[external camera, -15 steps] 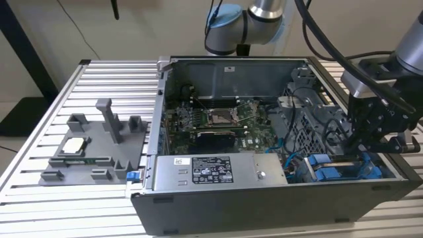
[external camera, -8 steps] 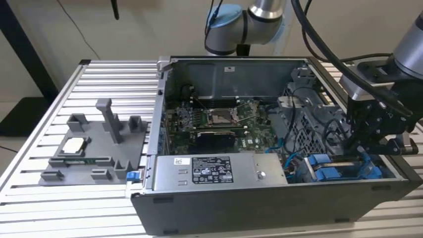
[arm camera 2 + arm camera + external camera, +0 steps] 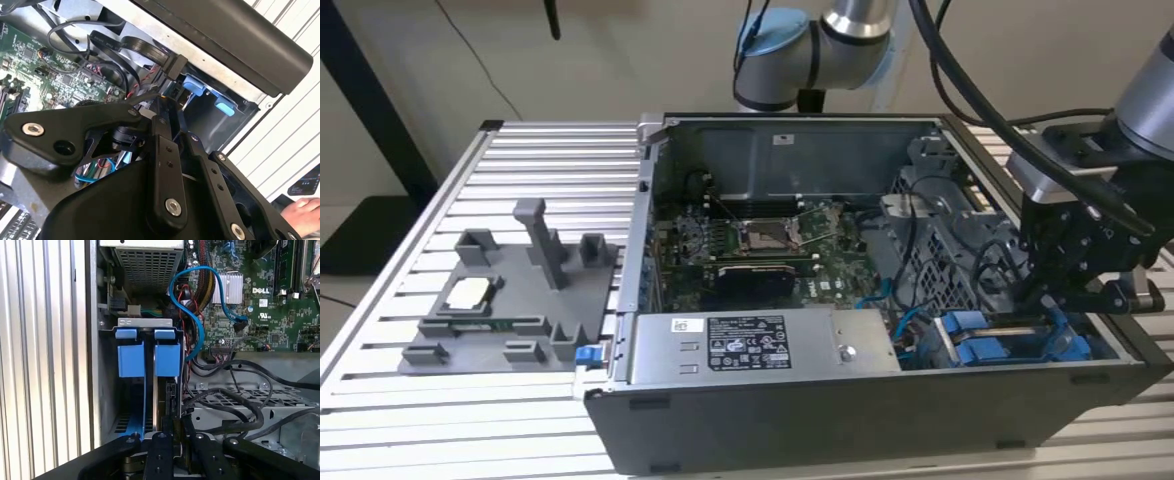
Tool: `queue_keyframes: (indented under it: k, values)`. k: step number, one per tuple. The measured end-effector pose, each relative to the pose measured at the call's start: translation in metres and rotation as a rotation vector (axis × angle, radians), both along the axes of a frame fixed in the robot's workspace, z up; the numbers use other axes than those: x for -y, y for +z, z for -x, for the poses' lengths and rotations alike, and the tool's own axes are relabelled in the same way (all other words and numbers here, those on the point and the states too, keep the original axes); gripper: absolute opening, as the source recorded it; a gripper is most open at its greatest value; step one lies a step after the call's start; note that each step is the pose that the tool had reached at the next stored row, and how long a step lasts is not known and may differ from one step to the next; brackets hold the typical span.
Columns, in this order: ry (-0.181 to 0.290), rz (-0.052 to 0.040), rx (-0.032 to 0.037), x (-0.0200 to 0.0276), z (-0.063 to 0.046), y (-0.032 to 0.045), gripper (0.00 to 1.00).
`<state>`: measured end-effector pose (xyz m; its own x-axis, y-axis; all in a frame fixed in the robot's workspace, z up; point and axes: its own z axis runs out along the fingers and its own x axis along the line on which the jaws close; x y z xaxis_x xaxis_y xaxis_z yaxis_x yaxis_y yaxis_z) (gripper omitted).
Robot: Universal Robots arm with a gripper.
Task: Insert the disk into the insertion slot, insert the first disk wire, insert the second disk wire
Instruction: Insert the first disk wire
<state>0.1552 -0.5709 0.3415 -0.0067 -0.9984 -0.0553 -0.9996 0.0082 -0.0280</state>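
In the exterior view the gripper [image 3: 1075, 292] hangs low at about four o'clock of the open computer case [image 3: 827, 410], which stands on the ribbed counter [image 3: 520, 160]. In the first wrist view the disk [image 3: 167, 359] sits inside the insertion slot [image 3: 145, 322], just beside a second blue carrier [image 3: 131, 359]. The gripper is drawn narrow, pinched on a black wire [image 3: 240, 412] whose end meets the disk's exposed edge
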Motion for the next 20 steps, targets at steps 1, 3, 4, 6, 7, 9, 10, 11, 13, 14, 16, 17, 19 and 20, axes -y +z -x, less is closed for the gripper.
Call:
queue_keyframes:
  k: [1,3,4,6,7,9,10,11,13,14,16,17,19,20]
  values:
    - [0.0,-0.0001,-0.0016,0.0001,0.0,0.0001,0.19]
    - [0.0,-0.0001,-0.0044,0.0007,-0.0004,0.0003,0.19]
    - [0.0,0.0001,-0.0052,0.0012,-0.0005,0.0004,0.19]
    - [0.0,0.0001,-0.0055,0.0013,-0.0006,0.0004,0.19]
    - [0.0,0.0002,-0.0055,0.0013,-0.0006,0.0003,0.19]
    - [0.0,0.0006,-0.0049,0.0014,-0.0007,-0.0007,0.19]
    - [0.0,0.0008,-0.0044,0.0014,-0.0007,-0.0012,0.19]
    - [0.0,0.001,-0.0038,0.0014,-0.0008,-0.0017,0.19]
    - [0.0,-0.0003,-0.0029,0.0014,-0.0015,-0.0028,0.19]
    - [0.0,-0.0004,-0.003,0.0014,-0.0018,-0.003,0.19]
    - [0.0,0.0005,-0.0026,0.0014,-0.0022,-0.0034,0.19]
    - [0.0,0.0004,-0.0026,0.0014,-0.0022,-0.0051,0.19]
    - [0.0,0.0027,-0.0026,0.0014,-0.0023,-0.0076,0.19]
    - [0.0,0.0025,-0.0026,0.0013,-0.0023,-0.0078,0.19]
